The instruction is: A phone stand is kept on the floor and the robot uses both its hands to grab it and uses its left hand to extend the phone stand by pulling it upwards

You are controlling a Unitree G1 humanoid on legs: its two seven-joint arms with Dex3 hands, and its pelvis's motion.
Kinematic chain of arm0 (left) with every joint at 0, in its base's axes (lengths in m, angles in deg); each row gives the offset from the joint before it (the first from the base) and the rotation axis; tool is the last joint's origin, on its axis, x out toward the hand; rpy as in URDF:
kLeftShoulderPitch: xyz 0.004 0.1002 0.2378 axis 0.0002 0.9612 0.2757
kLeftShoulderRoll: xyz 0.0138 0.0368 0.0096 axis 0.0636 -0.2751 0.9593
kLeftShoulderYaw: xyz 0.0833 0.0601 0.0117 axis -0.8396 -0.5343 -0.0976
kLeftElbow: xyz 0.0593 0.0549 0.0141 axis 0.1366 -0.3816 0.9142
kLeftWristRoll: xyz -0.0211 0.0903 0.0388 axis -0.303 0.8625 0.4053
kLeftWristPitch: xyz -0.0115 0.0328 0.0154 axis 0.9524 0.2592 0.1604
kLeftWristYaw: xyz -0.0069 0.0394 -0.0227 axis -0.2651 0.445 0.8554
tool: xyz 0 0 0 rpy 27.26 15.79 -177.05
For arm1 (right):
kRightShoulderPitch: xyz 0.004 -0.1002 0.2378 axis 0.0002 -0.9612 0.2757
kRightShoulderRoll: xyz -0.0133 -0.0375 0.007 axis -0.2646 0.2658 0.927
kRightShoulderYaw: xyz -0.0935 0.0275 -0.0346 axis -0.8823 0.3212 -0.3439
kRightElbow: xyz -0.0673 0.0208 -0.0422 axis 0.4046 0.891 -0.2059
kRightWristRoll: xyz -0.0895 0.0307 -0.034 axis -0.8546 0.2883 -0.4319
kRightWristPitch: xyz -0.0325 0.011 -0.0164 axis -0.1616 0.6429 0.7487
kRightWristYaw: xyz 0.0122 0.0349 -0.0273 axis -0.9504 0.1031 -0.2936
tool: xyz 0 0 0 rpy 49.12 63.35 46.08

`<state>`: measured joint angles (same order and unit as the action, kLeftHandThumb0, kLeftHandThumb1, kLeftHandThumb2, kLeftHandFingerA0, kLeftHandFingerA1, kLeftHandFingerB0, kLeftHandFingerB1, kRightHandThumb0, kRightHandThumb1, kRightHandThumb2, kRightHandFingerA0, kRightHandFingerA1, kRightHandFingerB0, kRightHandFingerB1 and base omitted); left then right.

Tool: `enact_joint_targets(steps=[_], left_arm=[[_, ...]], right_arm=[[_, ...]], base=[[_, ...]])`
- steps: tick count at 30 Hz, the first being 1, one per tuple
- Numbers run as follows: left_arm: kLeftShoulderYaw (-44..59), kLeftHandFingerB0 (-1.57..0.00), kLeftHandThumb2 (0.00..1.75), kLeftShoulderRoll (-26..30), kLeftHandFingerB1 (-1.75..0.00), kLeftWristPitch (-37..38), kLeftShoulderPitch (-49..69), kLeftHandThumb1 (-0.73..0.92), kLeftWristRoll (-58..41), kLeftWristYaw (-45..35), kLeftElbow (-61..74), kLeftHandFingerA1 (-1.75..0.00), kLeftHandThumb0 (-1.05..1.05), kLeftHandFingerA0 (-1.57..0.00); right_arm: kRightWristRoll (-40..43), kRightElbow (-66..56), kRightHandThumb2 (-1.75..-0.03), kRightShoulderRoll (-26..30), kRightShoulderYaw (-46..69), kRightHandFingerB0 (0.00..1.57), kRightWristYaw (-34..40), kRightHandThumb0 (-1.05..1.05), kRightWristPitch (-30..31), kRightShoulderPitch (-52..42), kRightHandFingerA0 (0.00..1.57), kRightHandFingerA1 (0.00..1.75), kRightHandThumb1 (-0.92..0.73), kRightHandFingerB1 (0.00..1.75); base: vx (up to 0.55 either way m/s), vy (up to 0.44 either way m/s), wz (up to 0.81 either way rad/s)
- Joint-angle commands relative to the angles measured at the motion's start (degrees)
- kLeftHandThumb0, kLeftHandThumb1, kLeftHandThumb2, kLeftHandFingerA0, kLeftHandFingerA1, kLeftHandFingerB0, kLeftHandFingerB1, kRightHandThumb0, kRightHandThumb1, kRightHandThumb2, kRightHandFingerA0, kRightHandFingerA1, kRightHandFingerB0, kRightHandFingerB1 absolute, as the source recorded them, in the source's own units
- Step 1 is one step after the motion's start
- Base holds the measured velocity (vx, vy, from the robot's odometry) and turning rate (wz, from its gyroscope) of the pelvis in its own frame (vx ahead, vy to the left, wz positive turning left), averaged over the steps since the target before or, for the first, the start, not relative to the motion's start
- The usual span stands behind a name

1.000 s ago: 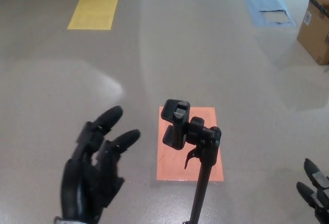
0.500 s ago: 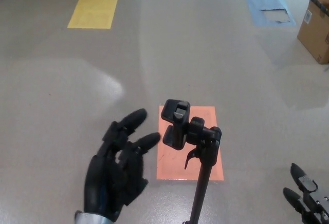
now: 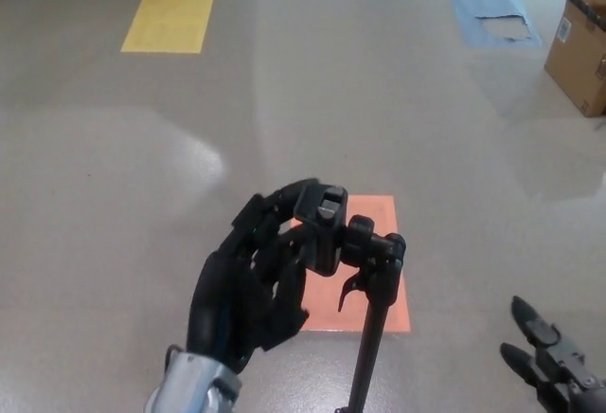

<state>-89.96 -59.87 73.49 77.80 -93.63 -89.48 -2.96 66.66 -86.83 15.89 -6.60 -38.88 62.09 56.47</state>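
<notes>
Left hand at the phone stand

We see our left hand [image 3: 248, 285] partly curled against the phone stand [image 3: 348, 271] head; right hand [image 3: 549, 356] empty, fingers apart.

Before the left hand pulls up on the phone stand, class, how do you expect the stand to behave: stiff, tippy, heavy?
The phone stand looks rigid: a hard black clamp on a thin pole. It is probably top-heavy and apt to tip, since the head is bulky and its base is out of view. The left hand is at the clamp; the right hand is apart, so nothing steadies the pole.
</notes>
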Motion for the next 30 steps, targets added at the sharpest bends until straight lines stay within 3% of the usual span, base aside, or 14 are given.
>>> enact_joint_targets(steps=[1,3,4,7,10,11,16,17,18,20,21,23,24,30], left_arm=[[-1.85,-0.22,0.74,-2.80,-0.63,-2.29,-1.37,0.76,0.13,-0.78,-0.87,-0.78,-1.05,-0.07],[-2.42,-0.20,1.00,-2.72,-0.62,-2.50,-1.78,0.53,-0.71,-1.93,-1.36,-0.71,-1.05,-0.10],[-2.56,-0.21,0.72,-2.63,-0.61,-2.68,-1.88,0.75,-0.77,-2.05,-1.39,-0.75,-1.05,-0.06],[-2.81,-0.19,0.66,-2.52,-0.60,-3.37,-2.69,0.74,-1.01,-2.40,-1.79,-0.74,-1.05,-0.04],[-2.51,-0.19,0.66,-3.12,-0.58,-3.59,-4.04,0.70,-1.85,-2.81,-2.99,-0.70,-1.05,-0.05],[-2.69,-0.16,0.98,-3.14,-0.60,-4.29,-4.05,0.50,-2.29,-3.31,-2.86,-0.64,-1.05,-0.04],[-2.89,-0.16,0.98,-2.99,-0.60,-5.54,-3.85,0.50,-2.93,-4.16,-2.45,-0.64,-1.05,-0.04],[-4.08,-0.15,0.66,-3.07,-0.61,-6.48,-3.19,0.71,-3.34,-5.62,-1.74,-0.71,-1.05,-0.03],[-4.82,-0.12,0.98,-3.21,-0.60,-6.95,-2.84,0.52,-3.73,-6.76,-1.56,-0.66,-1.05,-0.04],[-5.52,-0.12,0.98,-3.24,-0.60,-6.93,-2.47,0.52,-3.75,-7.04,-1.64,-0.66,-1.05,-0.05],[-5.62,-0.14,0.65,-3.32,-0.60,-7.15,-2.30,0.70,-4.16,-7.18,-1.55,-0.70,-1.05,-0.05],[-5.69,-0.14,0.65,-3.31,-0.60,-7.30,-2.23,0.70,-4.42,-7.28,-1.48,-0.70,-1.05,-0.05],[-6.18,-0.12,0.96,-3.86,-0.59,-7.22,-1.67,0.52,-3.76,-6.29,-1.47,-0.65,-1.05,-0.07],[-6.26,-0.15,0.63,-4.47,-0.58,-6.90,-1.71,0.68,-3.66,-5.15,-1.13,-0.68,-1.05,-0.08]], right_arm=[[-3.43,1.79,-0.88,-0.20,-1.73,0.00,1.45,-0.86,1.93,0.81,0.08,0.32,-0.51,0.00],[-3.57,1.60,-0.86,-0.55,-2.40,0.00,1.56,-0.83,2.75,0.59,0.07,0.29,-0.50,0.00],[-3.50,1.74,-0.85,-0.72,-2.60,0.00,1.54,-0.82,2.86,0.62,0.07,0.29,-0.50,0.00],[-3.40,2.56,-0.85,-1.42,-3.33,0.00,1.58,-0.82,2.99,1.01,0.07,0.28,-0.49,0.00],[-4.50,3.59,-0.87,-1.62,-4.28,0.00,1.67,-0.84,4.02,2.59,0.07,0.29,-0.50,0.00],[-5.21,4.08,-0.87,-1.55,-4.77,0.00,1.70,-0.85,4.34,3.32,0.06,0.32,-0.51,0.00],[-6.24,5.13,-0.87,-1.36,-5.80,0.00,2.07,-0.85,4.74,4.47,0.06,0.32,-0.51,0.00],[-6.63,8.65,-0.83,-2.23,-6.84,0.00,1.69,-0.76,5.84,8.32,0.01,0.11,-0.46,0.06],[-5.19,11.64,-0.77,-3.12,-7.10,0.00,0.58,-0.70,5.64,10.85,0.00,0.10,-0.42,0.06],[-3.72,15.46,-0.72,-3.39,-7.08,0.00,-0.67,-0.73,2.90,12.89,0.00,0.05,-0.40,0.00],[-3.04,18.23,-0.73,-4.04,-6.93,0.00,-0.87,-0.60,0.69,14.30,0.00,0.28,-0.34,0.14],[-2.72,20.19,-0.73,-4.37,-6.77,0.00,-1.00,-0.60,-0.87,15.22,0.00,0.28,-0.34,0.14],[-9.15,24.67,-0.61,-3.74,-9.34,0.26,3.36,-0.41,-3.10,18.58,0.54,0.77,-0.71,0.43],[-15.45,33.48,-0.87,-3.19,-13.98,0.02,8.33,-0.61,-4.11,26.90,0.23,0.60,-0.53,0.46]], base=[[0.00,0.000,0.00],[0.00,0.000,0.00],[0.00,0.000,0.00],[0.00,0.000,0.00],[0.00,0.000,0.00],[0.00,0.000,0.00],[0.00,0.000,0.00],[0.00,0.000,0.00],[0.00,0.000,0.00],[0.00,0.000,0.00],[0.00,0.000,0.00],[0.00,0.000,0.00],[0.00,0.000,0.00],[0.00,0.000,0.00]])
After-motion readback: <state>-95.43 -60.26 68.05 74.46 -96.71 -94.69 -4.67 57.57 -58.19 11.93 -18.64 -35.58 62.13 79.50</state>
